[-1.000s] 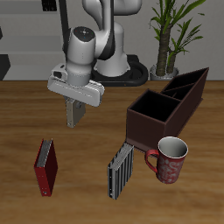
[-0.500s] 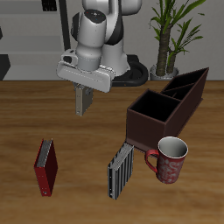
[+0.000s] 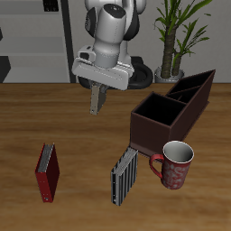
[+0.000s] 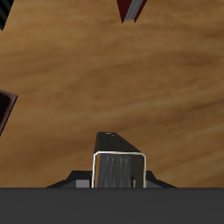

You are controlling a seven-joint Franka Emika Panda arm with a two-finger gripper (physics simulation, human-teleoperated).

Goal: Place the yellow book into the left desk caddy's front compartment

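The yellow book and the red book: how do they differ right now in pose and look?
The yellow book hangs above the table, clamped in the gripper, while the red book stands on the table near its front edge. The yellow book looks pale grey-tan and smaller; the red book is dark red. Both are thin.

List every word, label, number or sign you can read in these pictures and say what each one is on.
None can be read.
The yellow book held in the end effector: plain cover, no title.
The red book and the striped dark book: no lettering visible.
The mug: speckled red pattern only, no words.
The left desk caddy: plain dark walls.
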